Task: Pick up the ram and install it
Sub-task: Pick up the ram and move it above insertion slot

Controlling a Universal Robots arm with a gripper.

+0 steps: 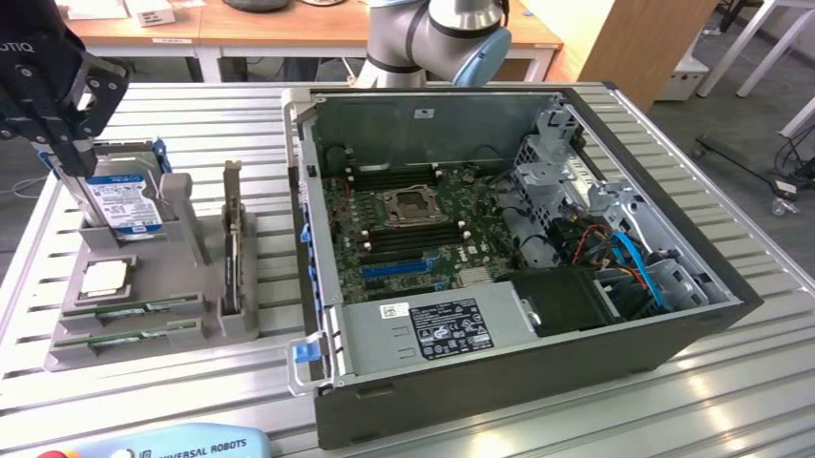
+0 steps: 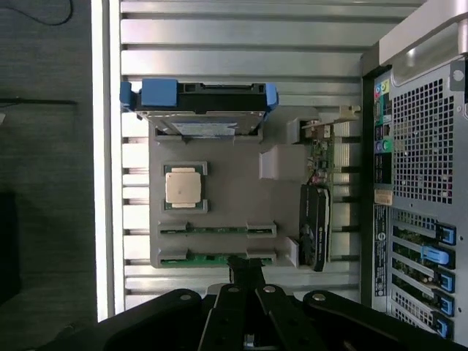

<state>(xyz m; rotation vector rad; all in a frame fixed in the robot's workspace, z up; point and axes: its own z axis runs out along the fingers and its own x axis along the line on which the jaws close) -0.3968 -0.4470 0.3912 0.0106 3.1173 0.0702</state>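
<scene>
- Step in hand, as we judge it: approach for the pick. Nothing is lifted yet.
- The ram (image 2: 212, 259) stands on edge in the end slot of the grey holder (image 2: 234, 197) on the table (image 2: 219, 44), well apart from the open computer case (image 1: 535, 286). Its twin (image 2: 218, 229) sits in the slot beside it.
- The end effector (image 2: 245, 269) hovers above the holder, fingers together and gripping nothing.
- A grasp calls for the fingers parted and set across the stick's thin edge.
- The arm (image 1: 440, 29) reaches over the table, wrist pointing straight down.
</scene>
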